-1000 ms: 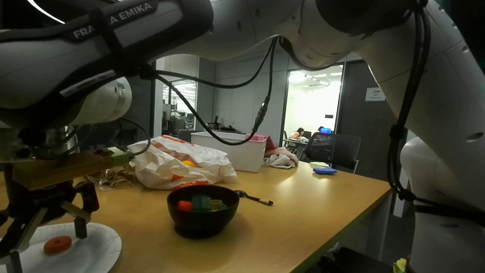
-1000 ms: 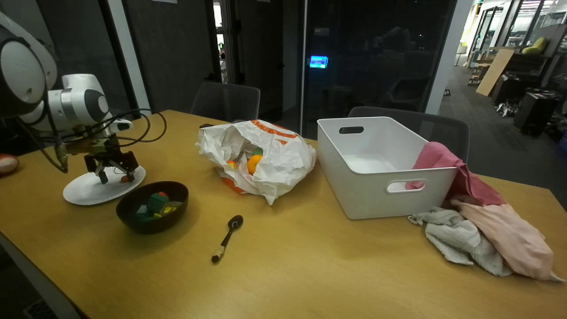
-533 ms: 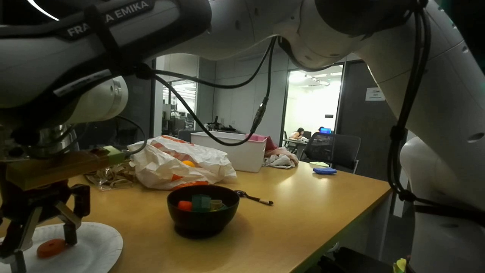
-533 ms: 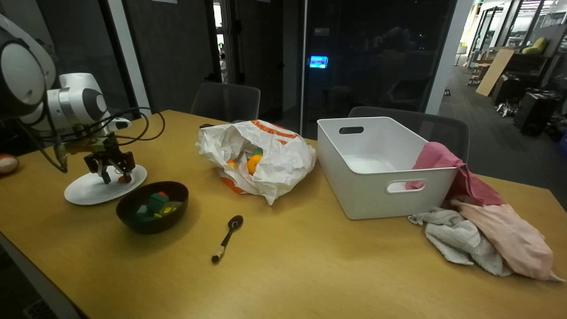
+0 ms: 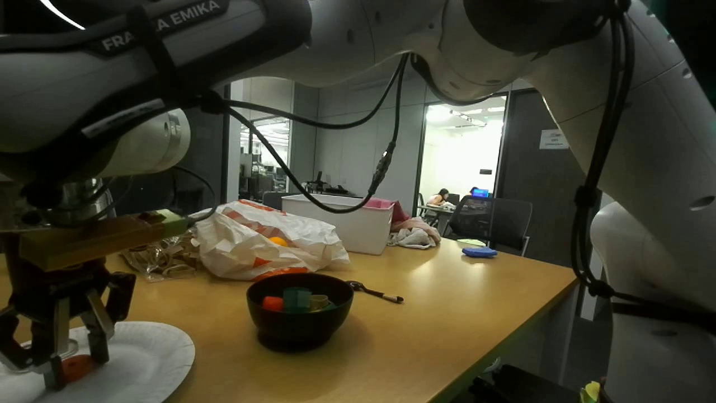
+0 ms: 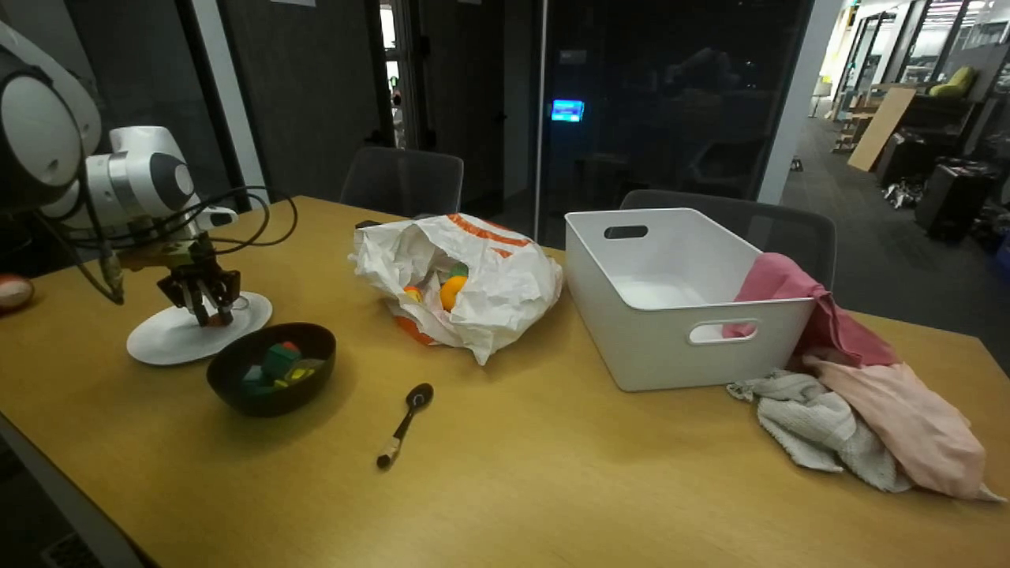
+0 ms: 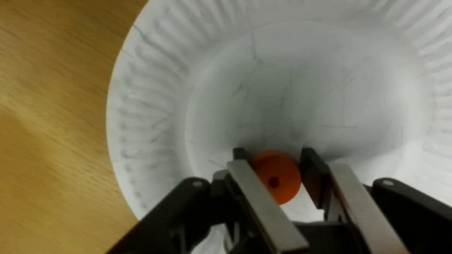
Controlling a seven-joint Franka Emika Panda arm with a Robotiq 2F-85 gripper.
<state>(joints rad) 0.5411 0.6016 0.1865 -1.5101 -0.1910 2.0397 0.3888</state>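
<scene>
One plate [image 6: 158,339] is sitting nearer one bowl [image 6: 272,401] than before, the end effector [image 7: 274,159] clamping one orange disc [image 7: 277,176].

Pink cloth [image 6: 838,322] drapes a white bin [image 6: 651,347] beside a crumpled bag [image 6: 509,288].
</scene>
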